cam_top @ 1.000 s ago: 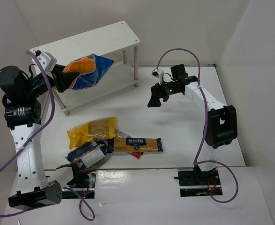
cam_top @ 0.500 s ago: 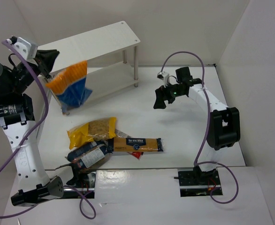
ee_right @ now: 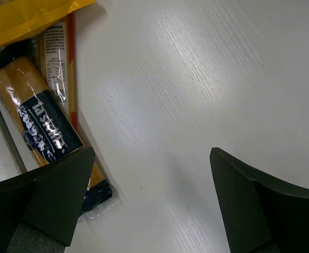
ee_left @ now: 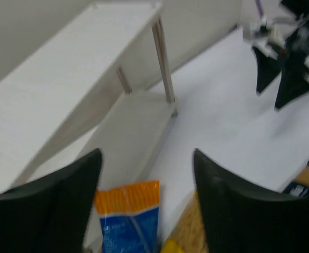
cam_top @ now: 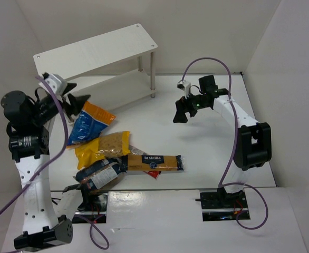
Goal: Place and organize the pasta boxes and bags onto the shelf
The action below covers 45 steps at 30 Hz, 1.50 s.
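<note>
The blue bag with an orange end (cam_top: 88, 124) lies loose on the table in front of the white shelf (cam_top: 91, 50), partly over the yellow bag (cam_top: 104, 147). My left gripper (cam_top: 76, 97) hangs open just above and left of it, holding nothing. In the left wrist view the blue bag (ee_left: 128, 216) shows below and between the open fingers of that gripper (ee_left: 146, 155). The yellow-orange pasta box (cam_top: 154, 162) and a dark bag (cam_top: 99, 174) lie nearer the front. My right gripper (cam_top: 182, 110) hovers open over bare table, right of the box (ee_right: 44, 126).
The shelf's lower board (ee_left: 128, 132) and thin metal legs (cam_top: 152, 74) stand behind the bags. White walls close in the table at the back and on the right. Purple cables loop from both arms.
The blue bag has left my left gripper and dropped from beside the shelf onto the table. The left gripper swung down and opened wider. The right arm barely moved.
</note>
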Each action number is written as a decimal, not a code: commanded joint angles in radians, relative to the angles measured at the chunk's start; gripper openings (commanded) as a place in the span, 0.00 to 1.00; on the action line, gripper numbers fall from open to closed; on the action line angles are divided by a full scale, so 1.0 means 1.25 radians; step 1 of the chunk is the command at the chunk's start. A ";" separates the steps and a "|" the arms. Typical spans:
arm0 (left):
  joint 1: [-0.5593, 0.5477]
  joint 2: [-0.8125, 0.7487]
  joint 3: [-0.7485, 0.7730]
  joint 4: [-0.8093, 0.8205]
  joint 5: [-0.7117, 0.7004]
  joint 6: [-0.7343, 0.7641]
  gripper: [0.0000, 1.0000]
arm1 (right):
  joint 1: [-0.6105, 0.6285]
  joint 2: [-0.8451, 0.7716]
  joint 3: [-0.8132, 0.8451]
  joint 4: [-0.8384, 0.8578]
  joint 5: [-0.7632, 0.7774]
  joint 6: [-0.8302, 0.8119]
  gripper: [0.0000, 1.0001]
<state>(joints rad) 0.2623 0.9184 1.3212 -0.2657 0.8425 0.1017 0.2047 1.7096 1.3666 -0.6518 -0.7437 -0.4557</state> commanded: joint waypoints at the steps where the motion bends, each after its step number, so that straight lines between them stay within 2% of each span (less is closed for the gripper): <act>1: -0.005 -0.071 -0.076 -0.182 -0.001 0.161 0.75 | -0.001 -0.042 -0.010 -0.010 -0.060 -0.032 0.98; 2: -0.005 -0.082 -0.096 -0.203 -0.020 0.187 0.84 | -0.001 -0.034 -0.019 -0.003 -0.068 -0.032 0.98; 3: -0.013 -0.100 -0.133 -0.235 -0.059 0.229 1.00 | -0.001 -0.026 -0.020 -0.003 -0.076 -0.040 0.98; 7: -0.022 -0.133 -0.263 -0.221 -0.176 0.266 1.00 | -0.001 -0.018 -0.027 -0.023 -0.096 -0.061 0.98; 11: -0.022 -0.133 -0.376 -0.148 -0.241 0.266 1.00 | -0.001 -0.026 -0.053 -0.015 -0.096 -0.080 0.98; 17: -0.029 -0.084 -0.416 -0.041 -0.366 0.320 1.00 | -0.001 -0.026 -0.053 -0.008 -0.096 -0.088 0.98; 24: -0.037 -0.067 -0.475 0.043 -0.415 0.338 1.00 | -0.001 -0.035 -0.067 -0.015 -0.103 -0.096 0.98; 34: -0.026 -0.003 -0.523 0.036 -0.330 0.423 1.00 | -0.001 -0.028 -0.067 -0.015 -0.103 -0.103 0.98; 42: 0.015 0.073 -0.523 0.070 -0.276 0.423 1.00 | -0.008 -0.028 -0.075 -0.015 -0.118 -0.110 0.98; 45: 0.032 0.096 -0.523 0.096 -0.292 0.416 1.00 | -0.008 -0.028 -0.075 -0.015 -0.125 -0.118 0.98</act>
<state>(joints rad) 0.2840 1.0206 0.6731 -0.2176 0.4431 0.6033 0.2020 1.7058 1.2816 -0.6674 -0.8623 -0.5747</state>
